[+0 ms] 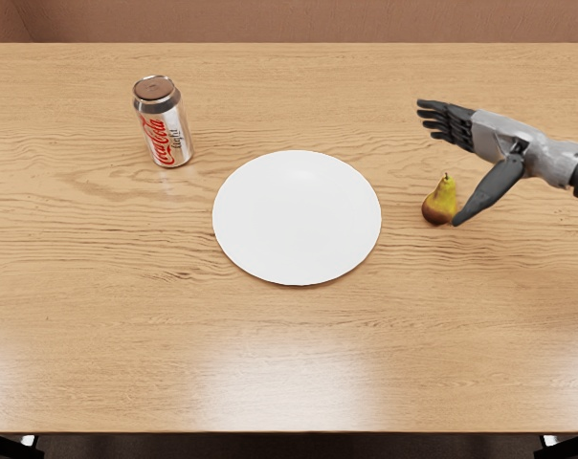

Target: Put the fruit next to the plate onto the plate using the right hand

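Observation:
A small yellow-and-red pear (440, 202) stands upright on the wooden table, just right of a round white plate (297, 217). My right hand (458, 153) comes in from the right edge and hovers above and to the right of the pear. Its fingers (439, 119) are spread and hold nothing. The thumb (487, 191) points down beside the pear, close to its right side. The plate has nothing on it. The left arm does not show.
A silver Coca-Cola can (163, 121) stands upright at the back left, well away from the plate. The table's front edge (289, 432) runs along the bottom of the view.

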